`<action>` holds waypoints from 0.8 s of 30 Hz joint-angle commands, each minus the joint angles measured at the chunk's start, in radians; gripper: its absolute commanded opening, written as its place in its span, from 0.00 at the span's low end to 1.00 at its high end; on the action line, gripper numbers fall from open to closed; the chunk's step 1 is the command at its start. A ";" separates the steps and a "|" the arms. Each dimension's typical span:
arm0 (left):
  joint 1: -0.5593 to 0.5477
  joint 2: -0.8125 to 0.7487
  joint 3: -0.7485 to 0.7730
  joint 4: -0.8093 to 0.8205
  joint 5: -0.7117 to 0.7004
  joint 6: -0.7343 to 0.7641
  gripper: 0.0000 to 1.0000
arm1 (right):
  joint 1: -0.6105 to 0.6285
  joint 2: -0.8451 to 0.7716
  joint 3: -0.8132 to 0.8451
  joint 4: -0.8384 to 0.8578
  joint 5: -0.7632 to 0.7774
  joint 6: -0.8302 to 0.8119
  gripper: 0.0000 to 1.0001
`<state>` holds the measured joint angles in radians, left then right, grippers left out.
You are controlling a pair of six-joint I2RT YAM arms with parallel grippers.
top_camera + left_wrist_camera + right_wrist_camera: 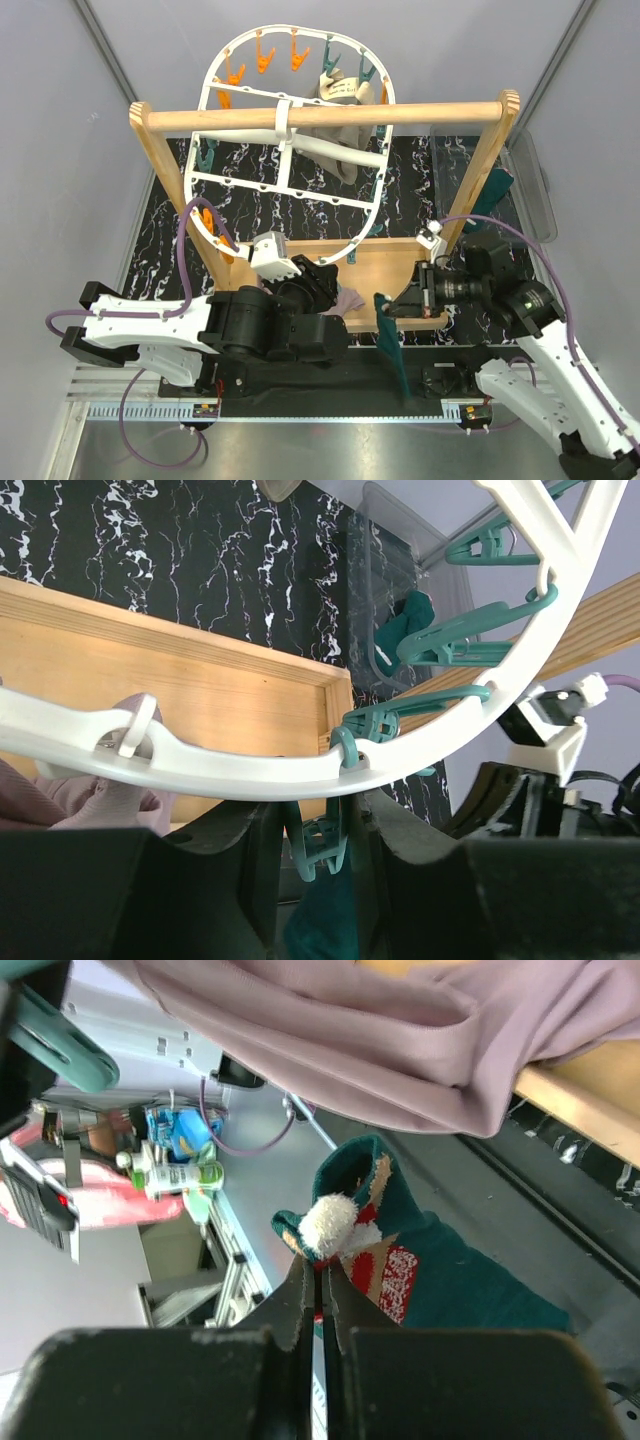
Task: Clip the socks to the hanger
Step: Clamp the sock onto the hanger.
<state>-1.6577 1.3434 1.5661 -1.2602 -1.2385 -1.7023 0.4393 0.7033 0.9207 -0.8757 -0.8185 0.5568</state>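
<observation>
- The left pincer [318, 832] is clenched on a teal clip [322, 848] that hangs under the near rim of the hanger [250, 772], at the lower centre of the left wrist view.
- The right pincer [320, 1276] grasps the dark teal sock [450, 1270] at its cuff, with the fingers pressed together. In the top view this sock [392, 345] hangs limp at the lower centre-right, just below the hanger rim.
- The hanger [285, 180] hangs from the wooden rail [320, 115] in the upper centre.
- I judge that the step in hand is bringing the cuff into the clip. For this, the clip mouth must be pressed fully open first.
- The cuff edge should go deep between the clip teeth, not only its tip.
- The mauve sock [330, 1030] lies close above the teal one, so take care that the clip does not catch it.
- Let the clip close before the right pincer releases, because the limp sock may slide out.
</observation>
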 commanded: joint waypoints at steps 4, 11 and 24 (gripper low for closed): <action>0.003 -0.024 0.005 0.042 -0.026 -0.030 0.00 | 0.271 0.050 -0.005 0.251 0.275 0.150 0.00; 0.001 -0.044 -0.018 0.074 -0.010 -0.016 0.00 | 0.291 0.100 0.023 0.345 0.349 0.146 0.00; 0.001 -0.047 -0.031 0.113 -0.003 0.013 0.00 | 0.292 0.142 0.018 0.518 0.309 0.204 0.00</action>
<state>-1.6577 1.3170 1.5417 -1.1927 -1.2167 -1.6829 0.7212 0.8532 0.9123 -0.4442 -0.4904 0.7387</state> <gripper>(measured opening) 0.310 0.017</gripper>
